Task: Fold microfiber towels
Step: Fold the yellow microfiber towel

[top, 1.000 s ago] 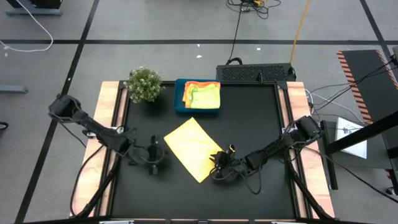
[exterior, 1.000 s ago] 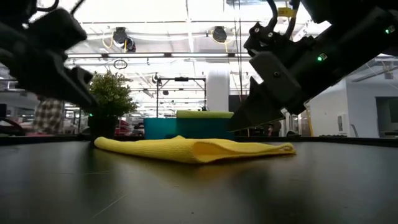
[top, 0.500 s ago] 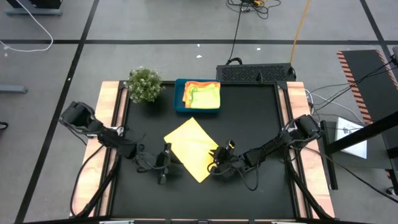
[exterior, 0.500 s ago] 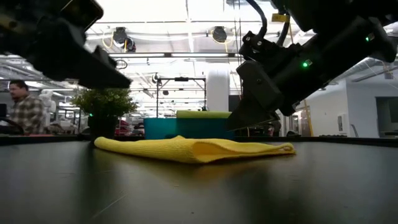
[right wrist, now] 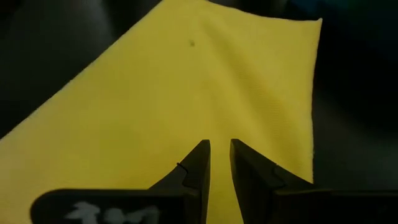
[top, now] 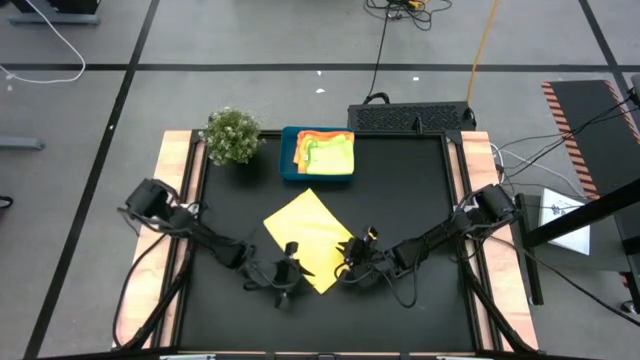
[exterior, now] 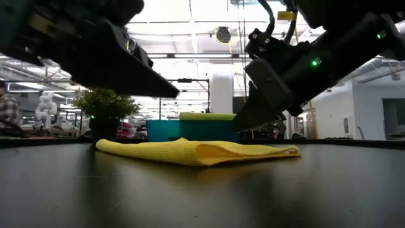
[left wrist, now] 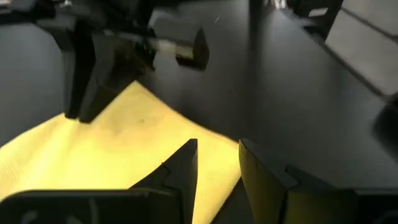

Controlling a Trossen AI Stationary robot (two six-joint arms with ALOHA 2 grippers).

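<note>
Yellow folded towel (top: 308, 238) lies mid-surface, blue tray (top: 290, 168) of towels (top: 327, 152) and plant (top: 232, 134) behind it. Right gripper (top: 349, 256) hovers at one corner, jaws narrowly parted, empty. Left gripper (top: 293, 262) has swung in to the opposite edge, jaws moderately apart, empty.

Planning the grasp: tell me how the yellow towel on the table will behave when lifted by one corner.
The yellow towel will probably droop: in the low view it lies limp, with a soft rounded fold. It looks thin, so likely light. Its woven surface should resist slipping.
</note>
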